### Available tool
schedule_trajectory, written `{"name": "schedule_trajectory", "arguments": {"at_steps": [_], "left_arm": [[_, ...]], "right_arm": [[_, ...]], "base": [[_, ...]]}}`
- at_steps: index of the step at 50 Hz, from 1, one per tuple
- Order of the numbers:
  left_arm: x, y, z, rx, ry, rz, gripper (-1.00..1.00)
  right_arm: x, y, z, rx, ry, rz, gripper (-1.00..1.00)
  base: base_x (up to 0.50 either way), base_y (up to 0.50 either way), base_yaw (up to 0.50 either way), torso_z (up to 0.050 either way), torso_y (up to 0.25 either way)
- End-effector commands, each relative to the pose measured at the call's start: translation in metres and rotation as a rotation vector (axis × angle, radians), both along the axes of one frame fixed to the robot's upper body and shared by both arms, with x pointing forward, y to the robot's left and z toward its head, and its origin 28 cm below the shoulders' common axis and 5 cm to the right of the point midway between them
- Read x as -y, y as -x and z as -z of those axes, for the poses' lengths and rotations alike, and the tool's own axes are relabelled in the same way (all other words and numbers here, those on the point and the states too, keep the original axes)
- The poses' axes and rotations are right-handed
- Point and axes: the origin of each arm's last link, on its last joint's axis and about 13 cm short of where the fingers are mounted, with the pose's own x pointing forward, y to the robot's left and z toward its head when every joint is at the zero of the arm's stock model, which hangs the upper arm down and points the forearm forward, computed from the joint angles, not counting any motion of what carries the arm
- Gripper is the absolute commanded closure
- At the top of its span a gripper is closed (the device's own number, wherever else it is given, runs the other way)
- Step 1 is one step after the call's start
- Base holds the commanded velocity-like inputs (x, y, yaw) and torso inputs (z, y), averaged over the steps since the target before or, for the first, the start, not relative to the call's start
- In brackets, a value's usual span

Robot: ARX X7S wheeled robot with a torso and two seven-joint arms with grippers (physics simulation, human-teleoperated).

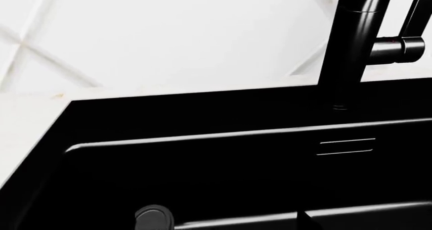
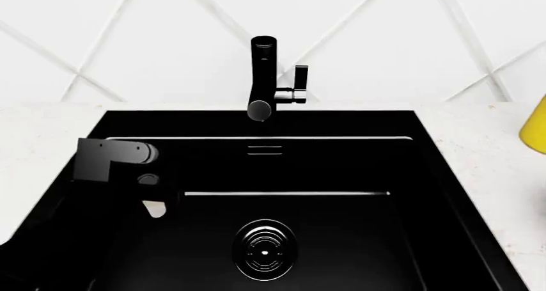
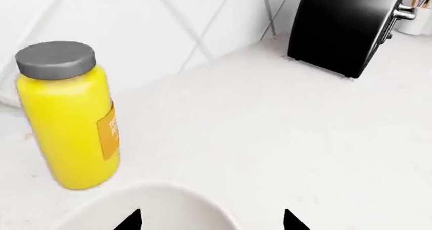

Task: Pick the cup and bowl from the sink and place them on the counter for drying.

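One sink [image 2: 128,131], one faucet [image 2: 263,73], one drain [image 2: 265,250], one yellow bottle [image 3: 68,119], one bowl [image 3: 162,210], one black appliance [image 3: 344,28].

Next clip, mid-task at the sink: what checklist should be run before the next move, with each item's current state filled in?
1. Bowl out of the sink: ok, it is over the counter.
2. Bowl resting on the counter: cannot tell, its base is out of view.
3. Right gripper released: cannot tell, only the fingertips show, spread on either side of the bowl's right rim.
4. Yellow bottle upright beside the bowl: ok.
5. Cup located: cannot tell. A small pale shape shows under the left gripper, which may be it.
6. Sink floor around the drain free of dishes: ok in the head view.
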Motion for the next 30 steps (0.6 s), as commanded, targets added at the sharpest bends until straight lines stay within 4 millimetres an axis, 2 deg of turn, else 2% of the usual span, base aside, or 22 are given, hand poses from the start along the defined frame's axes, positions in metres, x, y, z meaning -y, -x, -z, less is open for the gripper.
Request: {"name": "schedule_trajectory", "arguments": {"at_steps": [1,9,14,16,19,27,30], "left_arm": [[0.000,0.001,0.001,-0.001,0.003,-0.002,-1.00],[-0.001,-0.002,0.001,0.000,0.000,-0.010,-1.00],[0.002,-0.005,-0.004,0.012,-0.005,-0.016,-1.00],[-0.002,-0.003,-0.005,0.014,-0.007,-0.020,-1.00],[0.002,-0.006,-0.007,0.020,-0.012,-0.027,-1.00],[0.002,-0.007,-0.006,0.027,0.000,-0.041,-1.00],[0.002,-0.007,-0.006,0.034,-0.014,-0.037,-1.00]], "right_arm": [[-0.023,-0.002,-0.019,0.111,0.034,-0.175,-1.00],[-0.055,-0.008,-0.036,0.172,0.041,-0.336,-1.00],[-0.076,-0.015,-0.037,0.153,0.065,-0.454,-1.00],[-0.084,-0.017,-0.039,0.165,0.059,-0.492,-1.00],[-0.095,-0.021,-0.036,0.166,0.047,-0.564,-1.00],[-0.106,-0.019,-0.018,0.158,0.119,-0.668,-1.00],[-0.112,-0.020,-0.011,0.168,0.080,-0.691,-1.00]], "base": [[0.00,0.00,0.00,0.000,0.000],[0.00,0.00,0.00,0.000,0.000],[0.00,0.00,0.00,0.000,0.000],[0.00,0.00,0.00,0.000,0.000],[0.00,0.00,0.00,0.000,0.000],[0.00,0.00,0.00,0.000,0.000],[0.00,0.00,0.00,0.000,0.000]]}}
